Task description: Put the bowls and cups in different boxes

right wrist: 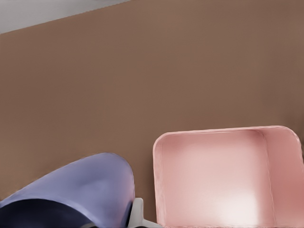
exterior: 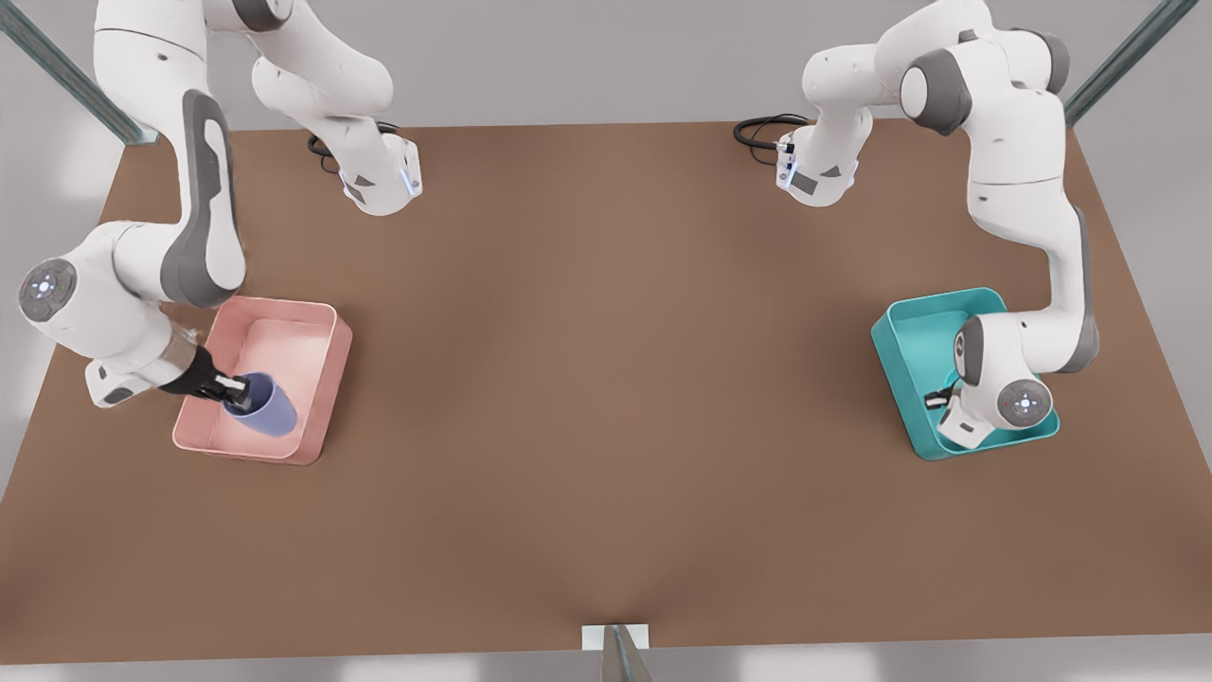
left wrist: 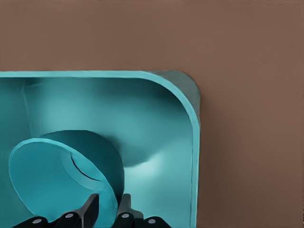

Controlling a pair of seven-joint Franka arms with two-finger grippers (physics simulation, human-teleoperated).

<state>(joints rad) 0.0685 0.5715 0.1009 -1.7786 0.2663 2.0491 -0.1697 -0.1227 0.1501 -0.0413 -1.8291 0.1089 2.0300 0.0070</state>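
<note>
The lavender cup (exterior: 262, 404) hangs tilted over the pink box (exterior: 327, 313) at the front view's left. My right gripper (exterior: 233, 385) is shut on its rim. The right wrist view has the cup (right wrist: 80, 190) close up beside the pink box (right wrist: 223, 175). At the front view's right, my left gripper (exterior: 937, 398) is low inside the teal box (exterior: 895, 346). In the left wrist view the teal bowl (left wrist: 52, 180) stands tilted on edge in the teal box (left wrist: 190, 123), and my left gripper (left wrist: 108, 209) is shut on its rim, one finger on each side.
The brown table (exterior: 606, 379) stretches bare between the two boxes. Both arm bases (exterior: 379, 180) stand at the far edge. A small white bracket (exterior: 615, 639) sits at the near edge. In the front view the arm over the teal box covers the bowl.
</note>
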